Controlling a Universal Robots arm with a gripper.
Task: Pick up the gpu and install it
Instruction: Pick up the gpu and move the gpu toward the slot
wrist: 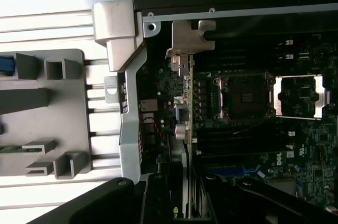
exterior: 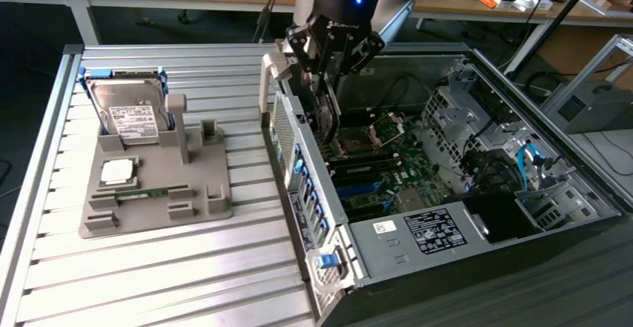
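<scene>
My gripper (exterior: 328, 64) hangs over the open computer case (exterior: 554, 193), shut on the gpu (exterior: 327, 112). The card stands on edge and reaches down toward the motherboard (exterior: 396, 171), just inside the case's rear wall. In the wrist view the gpu (wrist: 186, 102) appears edge-on as a thin green board with its silvery end bracket (wrist: 189, 36) at the far end, close to the rear wall's slot area. My dark fingers (wrist: 156, 197) clamp its near end, and my gripper (wrist: 182, 203) covers that part of the card.
A grey parts holder (exterior: 198, 193) lies on the slatted table at the exterior view's left, carrying a silver hard drive (exterior: 130, 113), a CPU chip (exterior: 117, 171) and a narrow memory stick (exterior: 148, 192). The CPU socket (wrist: 244, 94) and its open bracket (wrist: 298, 97) lie beside the card.
</scene>
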